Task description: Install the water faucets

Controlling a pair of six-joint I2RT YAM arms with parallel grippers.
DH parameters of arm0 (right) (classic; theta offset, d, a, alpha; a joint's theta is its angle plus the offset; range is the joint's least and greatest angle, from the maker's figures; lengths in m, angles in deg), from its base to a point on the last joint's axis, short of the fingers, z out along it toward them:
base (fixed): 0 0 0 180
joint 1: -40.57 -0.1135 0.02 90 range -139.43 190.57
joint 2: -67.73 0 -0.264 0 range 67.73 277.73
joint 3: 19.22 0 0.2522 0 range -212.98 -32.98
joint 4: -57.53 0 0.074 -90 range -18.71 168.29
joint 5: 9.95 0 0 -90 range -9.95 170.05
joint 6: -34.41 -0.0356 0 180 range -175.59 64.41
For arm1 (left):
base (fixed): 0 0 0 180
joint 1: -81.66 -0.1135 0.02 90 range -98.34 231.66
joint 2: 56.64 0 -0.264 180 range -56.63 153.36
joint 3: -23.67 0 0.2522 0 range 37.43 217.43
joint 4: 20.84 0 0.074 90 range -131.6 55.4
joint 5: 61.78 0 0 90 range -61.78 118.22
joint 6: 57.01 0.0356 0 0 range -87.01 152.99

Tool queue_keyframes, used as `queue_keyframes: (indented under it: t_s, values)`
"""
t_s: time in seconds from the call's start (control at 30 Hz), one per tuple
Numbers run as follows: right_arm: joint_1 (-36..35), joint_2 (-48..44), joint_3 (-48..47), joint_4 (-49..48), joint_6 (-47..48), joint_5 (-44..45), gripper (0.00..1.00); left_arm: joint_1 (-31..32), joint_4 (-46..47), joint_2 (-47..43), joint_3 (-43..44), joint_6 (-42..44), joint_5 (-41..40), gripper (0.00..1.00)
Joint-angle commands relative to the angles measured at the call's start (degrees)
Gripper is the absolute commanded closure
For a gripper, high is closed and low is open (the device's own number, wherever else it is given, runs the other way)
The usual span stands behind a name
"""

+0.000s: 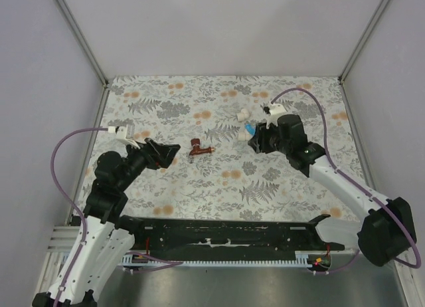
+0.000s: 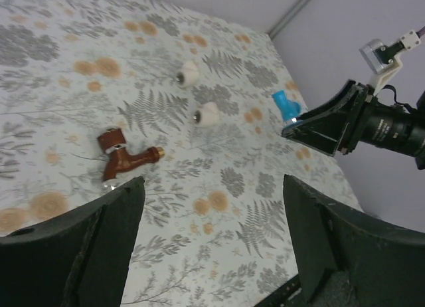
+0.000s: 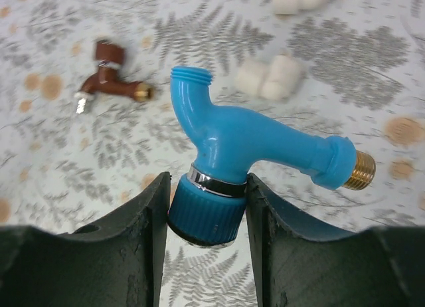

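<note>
The bright blue water faucet (image 3: 252, 144) is held by its ribbed knob between my right gripper's (image 3: 206, 220) fingers, with the brass thread end pointing right. In the top view the right gripper (image 1: 254, 142) holds the blue faucet (image 1: 250, 129) right of centre. It also shows in the left wrist view (image 2: 287, 107). The dark red-brown water faucet (image 1: 198, 149) lies on the floral mat, also in the left wrist view (image 2: 123, 157) and the right wrist view (image 3: 109, 81). My left gripper (image 1: 170, 151) is open and empty, just left of the red-brown faucet, with wide-apart fingers (image 2: 80, 244).
Two white stubby fittings (image 2: 207, 114) (image 2: 188, 72) lie on the mat behind the faucets; one (image 3: 271, 78) sits just beyond the blue faucet. A black rail (image 1: 219, 237) runs along the near edge. Grey walls and frame posts (image 1: 80, 34) enclose the table.
</note>
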Motion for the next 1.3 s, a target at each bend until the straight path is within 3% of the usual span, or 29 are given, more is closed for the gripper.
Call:
queue_keyframes:
  t_s: [0.0, 0.1, 0.33, 0.63, 0.8, 1.0, 1.1, 1.13, 1.2, 1.27]
  values:
    - [-5.3, -4.9, 3.6, -9.5, 3.6, -9.1, 0.85, 0.1, 10.8, 8.0, -0.7, -10.6, 15.7, 0.11]
    - [-9.2, -6.0, 5.8, -13.1, 5.1, -12.4, 0.85, 2.3, 15.9, 13.3, 0.0, -14.0, 17.4, 0.09]
    - [-17.7, -6.8, 7.8, -18.5, 7.1, -13.2, 0.85, 10.1, 18.1, 22.4, 3.4, -16.5, 12.1, 0.08]
    - [-21.8, -4.6, 7.7, -20.4, 8.7, -12.7, 0.85, 16.0, 22.8, 27.9, 1.0, -20.6, 8.4, 0.09]
    - [-23.5, -3.2, 7.4, -21.2, 9.4, -12.6, 0.85, 17.1, 24.5, 30.0, 0.7, -20.8, 7.3, 0.18]
    - [-24.3, -2.1, 7.3, -21.3, 9.7, -11.5, 0.85, 18.3, 25.9, 31.3, -0.3, -21.0, 7.2, 0.46]
    - [-24.5, -1.5, 7.0, -21.2, 9.8, -10.8, 0.84, 18.8, 27.2, 29.7, -2.2, -21.9, 5.6, 0.72]
    - [-24.6, -1.2, 6.8, -21.0, 9.8, -10.5, 0.80, 18.9, 27.1, 29.2, -2.5, -21.9, 4.8, 0.82]
    - [-24.9, -0.7, 5.9, -19.8, 9.5, -9.2, 0.57, 18.9, 26.0, 27.6, -3.1, -22.0, 3.3, 0.98]
    - [-25.4, -0.2, 4.5, -18.0, 9.6, -7.5, 0.40, 19.3, 24.3, 25.8, -3.2, -22.1, 0.8, 0.98]
